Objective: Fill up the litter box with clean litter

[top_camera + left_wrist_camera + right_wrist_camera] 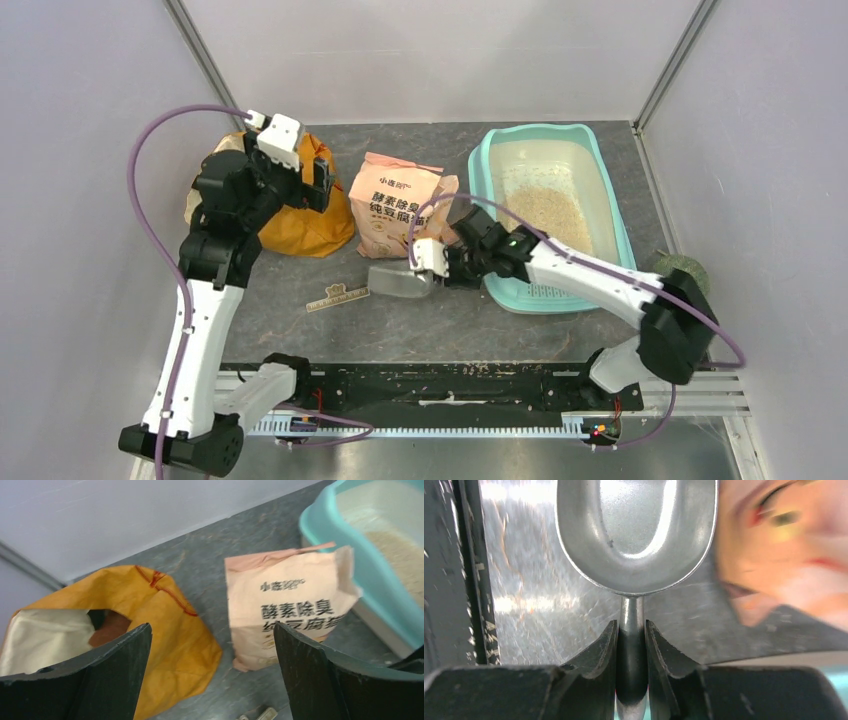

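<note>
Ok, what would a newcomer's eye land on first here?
The teal litter box at far right, a patch of pale litter already inside. Then the right gripper shut on the handle of an empty silver scoop, just left of the box's near end, in front of the pink pouch. The left gripper hangs open over the orange bag at far left.

Polished metal scoop [636, 535], smooth plastic litter box [320, 530].
</note>
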